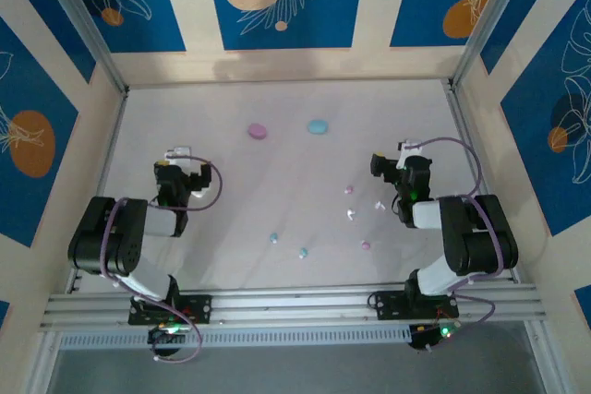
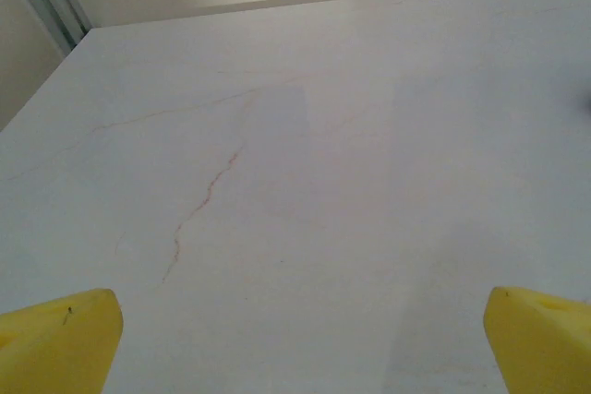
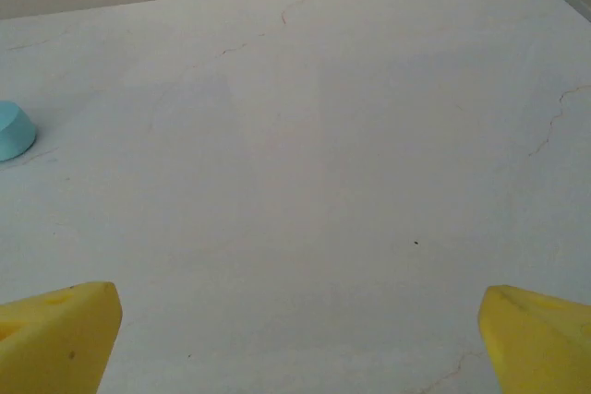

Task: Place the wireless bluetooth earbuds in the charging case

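White tabletop, faintly cracked, boxed in by blue-and-cream patterned walls. Tiny pebble-like plastic earbuds lie loose on its near half: a pink and white cluster just left of the right gripper, and a light blue pair between the arms. A pink oval plastic case and a light blue oval plastic case sit apart, farther back. The left gripper and the right one face bare table, yellow fingertips spread wide, holding nothing. The right arm is nearer the cluster, which lies beside and behind its fingers. The earbuds' long axes are too small to tell.
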Available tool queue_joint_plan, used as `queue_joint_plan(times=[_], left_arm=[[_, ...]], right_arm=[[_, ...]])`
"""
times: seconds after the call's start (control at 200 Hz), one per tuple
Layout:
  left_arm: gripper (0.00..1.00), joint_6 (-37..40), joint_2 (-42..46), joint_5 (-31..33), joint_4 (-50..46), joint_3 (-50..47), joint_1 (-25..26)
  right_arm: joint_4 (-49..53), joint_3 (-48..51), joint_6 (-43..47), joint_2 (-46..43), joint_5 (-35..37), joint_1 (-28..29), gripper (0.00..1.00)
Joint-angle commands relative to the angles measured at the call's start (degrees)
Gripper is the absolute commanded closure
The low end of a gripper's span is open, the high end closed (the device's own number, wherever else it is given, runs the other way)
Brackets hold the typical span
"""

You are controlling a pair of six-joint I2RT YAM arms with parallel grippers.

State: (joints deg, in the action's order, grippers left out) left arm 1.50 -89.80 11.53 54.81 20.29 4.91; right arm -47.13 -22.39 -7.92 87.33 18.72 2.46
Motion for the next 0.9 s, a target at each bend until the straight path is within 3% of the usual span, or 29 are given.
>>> queue_joint_plan(times=[0.0, 0.745, 0.895], left_arm=[[0.0, 0.3, 0.3, -1.1, 0.2, 0.5, 0.4], [0.0, 0.8, 0.3, -2.8, -0.5, 0.9, 0.3], [0.0, 0.8, 0.3, -2.9, -0.6, 1.0, 0.3]], right_arm=[[-2.0, 0.1, -0.5, -0.1, 1.5, 0.3, 0.01], [-2.0, 0.0, -0.5, -0.1, 1.5, 0.3, 0.01], [-1.2, -0.1, -1.2, -0.3, -1.7, -1.1, 0.01]])
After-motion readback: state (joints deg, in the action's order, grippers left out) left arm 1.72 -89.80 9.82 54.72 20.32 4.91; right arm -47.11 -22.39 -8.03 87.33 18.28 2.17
